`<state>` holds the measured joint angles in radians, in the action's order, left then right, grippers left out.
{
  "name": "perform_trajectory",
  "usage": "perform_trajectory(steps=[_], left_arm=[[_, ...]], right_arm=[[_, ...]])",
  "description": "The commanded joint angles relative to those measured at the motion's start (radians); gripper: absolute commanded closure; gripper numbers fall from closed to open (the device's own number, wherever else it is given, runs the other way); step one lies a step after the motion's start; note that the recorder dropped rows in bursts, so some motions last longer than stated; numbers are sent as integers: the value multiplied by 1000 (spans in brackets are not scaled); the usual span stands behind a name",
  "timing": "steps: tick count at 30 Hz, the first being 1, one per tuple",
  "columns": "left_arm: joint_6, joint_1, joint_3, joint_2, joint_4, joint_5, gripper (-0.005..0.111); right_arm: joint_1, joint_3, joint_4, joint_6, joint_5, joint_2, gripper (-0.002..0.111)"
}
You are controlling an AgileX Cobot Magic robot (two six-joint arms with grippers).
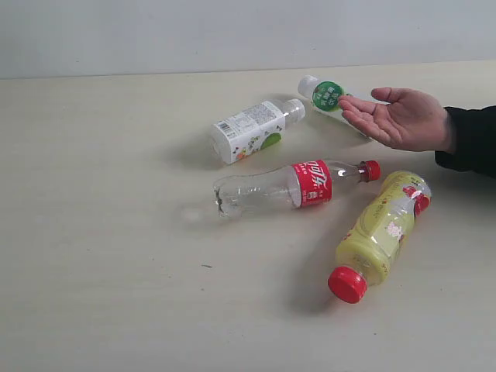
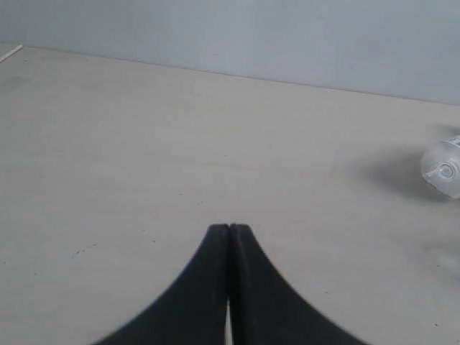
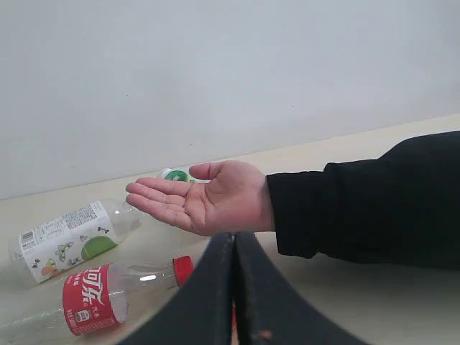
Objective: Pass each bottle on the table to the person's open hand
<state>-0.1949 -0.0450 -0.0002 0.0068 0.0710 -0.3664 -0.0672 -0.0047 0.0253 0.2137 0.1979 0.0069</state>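
Note:
Four bottles lie on the table [image 1: 101,232]. The clear bottle with red label and cap [image 1: 298,185] [image 3: 90,296] lies in the middle. A yellow bottle with a red cap [image 1: 380,232] lies at the front right. The white-labelled bottle with a clear cap [image 1: 252,130] [image 3: 68,239] lies behind. The white bottle with a green mark [image 1: 328,96] [image 3: 175,175] lies behind the person's open hand [image 1: 399,118] [image 3: 205,198], which hovers palm up at the right. Neither gripper shows in the exterior view. My left gripper [image 2: 229,228] is shut and empty over bare table. My right gripper [image 3: 234,236] is shut and empty, in front of the hand.
A black sleeve [image 1: 469,139] [image 3: 366,205] reaches in from the right edge. A pale wall [image 1: 232,31] runs behind the table's far edge. One clear bottle end [image 2: 442,169] shows at the side of the left wrist view.

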Motion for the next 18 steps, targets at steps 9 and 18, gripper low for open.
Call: perform_trajectory(steps=[9,18], left_arm=[[56,1,0,-7,75,106,107],[-238,1,0,-7,-10,377,107]], right_arm=[[6,5,0,-3,-2,-7,108],[6,5,0,-3,-2,-7,108]])
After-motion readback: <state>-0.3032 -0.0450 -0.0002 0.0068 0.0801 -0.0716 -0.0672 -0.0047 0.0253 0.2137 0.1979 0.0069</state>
